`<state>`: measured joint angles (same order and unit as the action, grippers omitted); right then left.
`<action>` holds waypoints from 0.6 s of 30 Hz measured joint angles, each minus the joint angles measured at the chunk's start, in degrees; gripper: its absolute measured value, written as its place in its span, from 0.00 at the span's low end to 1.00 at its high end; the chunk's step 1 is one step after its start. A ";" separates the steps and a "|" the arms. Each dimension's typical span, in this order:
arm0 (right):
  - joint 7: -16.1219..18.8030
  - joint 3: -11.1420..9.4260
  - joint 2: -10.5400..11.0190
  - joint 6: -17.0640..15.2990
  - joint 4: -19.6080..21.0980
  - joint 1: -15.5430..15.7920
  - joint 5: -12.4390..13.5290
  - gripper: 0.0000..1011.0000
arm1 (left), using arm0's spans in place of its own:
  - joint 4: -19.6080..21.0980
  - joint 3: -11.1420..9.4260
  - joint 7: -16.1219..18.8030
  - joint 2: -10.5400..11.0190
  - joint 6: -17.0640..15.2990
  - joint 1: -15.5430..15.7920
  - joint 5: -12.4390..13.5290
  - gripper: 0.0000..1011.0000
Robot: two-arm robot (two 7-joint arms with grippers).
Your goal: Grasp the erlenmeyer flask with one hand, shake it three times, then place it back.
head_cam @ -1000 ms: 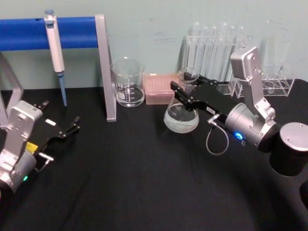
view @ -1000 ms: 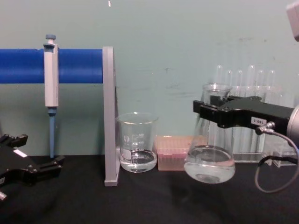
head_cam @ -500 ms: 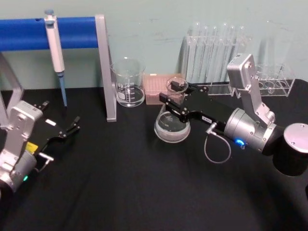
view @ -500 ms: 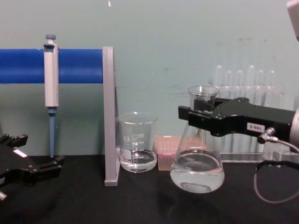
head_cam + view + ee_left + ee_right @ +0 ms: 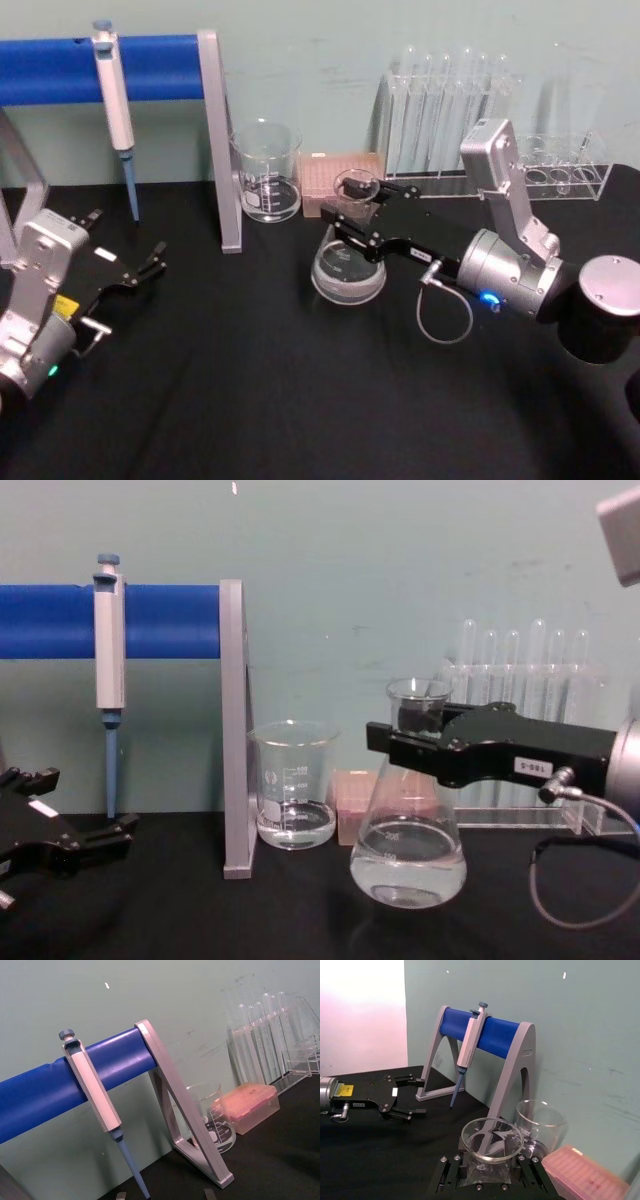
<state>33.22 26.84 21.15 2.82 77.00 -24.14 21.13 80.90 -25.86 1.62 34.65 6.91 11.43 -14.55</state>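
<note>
The erlenmeyer flask (image 5: 347, 275) stands upright, low over the black cloth in front of the pink box, with clear liquid in its wide base (image 5: 408, 865). I cannot tell if the base touches the cloth. My right gripper (image 5: 356, 214), black with a small white numbered label, is shut on the flask's neck (image 5: 405, 738), reaching in from the right. In the right wrist view the flask's round mouth (image 5: 491, 1136) sits between the two fingers. My left gripper (image 5: 152, 262) rests open at the far left of the table, holding nothing (image 5: 416, 1097).
A glass beaker (image 5: 266, 172) with some liquid and a pink tip box (image 5: 340, 178) stand just behind the flask. A pipette (image 5: 114, 95) hangs on the blue-barred stand (image 5: 218, 140) at the left. Test tubes in a clear rack (image 5: 450, 95) line the back right.
My right gripper has carried the flask leftward and lower. The flask was already upright and slightly higher a second ago and is now upright near the cloth. The left arm has not moved.
</note>
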 joint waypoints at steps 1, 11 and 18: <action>0.04 0.13 -0.12 0.11 -0.32 -0.17 0.05 0.45 | 0.00 0.00 0.00 0.00 0.00 0.00 0.00 0.99; 0.59 1.44 -2.40 2.32 -5.56 -2.68 0.22 0.45 | 0.00 0.00 0.00 0.00 0.00 0.00 0.00 0.99; 1.48 2.60 -4.45 4.31 -10.92 -5.14 -0.55 0.45 | 0.00 0.00 0.00 0.00 0.00 0.00 0.00 0.99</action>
<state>34.69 29.44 16.70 7.14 66.08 -29.28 20.58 80.90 -25.86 1.62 34.65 6.91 11.43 -14.55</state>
